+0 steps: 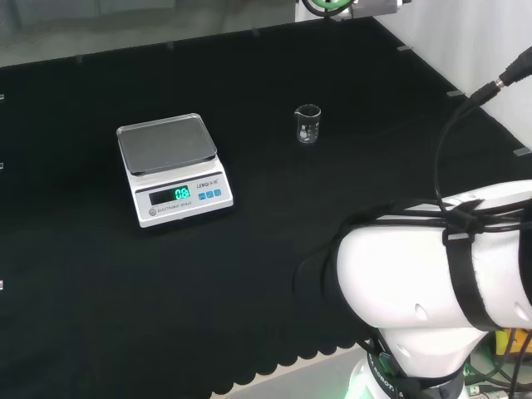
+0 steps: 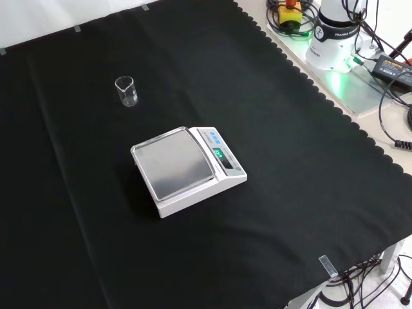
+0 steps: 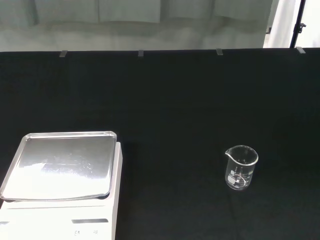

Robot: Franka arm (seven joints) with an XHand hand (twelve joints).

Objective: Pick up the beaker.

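Note:
A small clear glass beaker (image 1: 307, 124) stands upright on the black cloth, to the right of the scale in the head view. In the front view the beaker (image 2: 127, 91) is at the upper left, beyond the scale. The wrist view has the beaker (image 3: 240, 167) a good way off, standing alone on the cloth with white markings on its wall. It looks empty. Nothing touches it.
A white electronic scale (image 1: 177, 169) with a steel pan and lit display stands left of the beaker in the head view; the scale (image 2: 188, 168) sits mid-cloth in the front view. The arm's white links (image 1: 440, 274) are at the head view's lower right. The arm's base and cables (image 2: 341, 38) lie beyond the cloth's scalloped edge.

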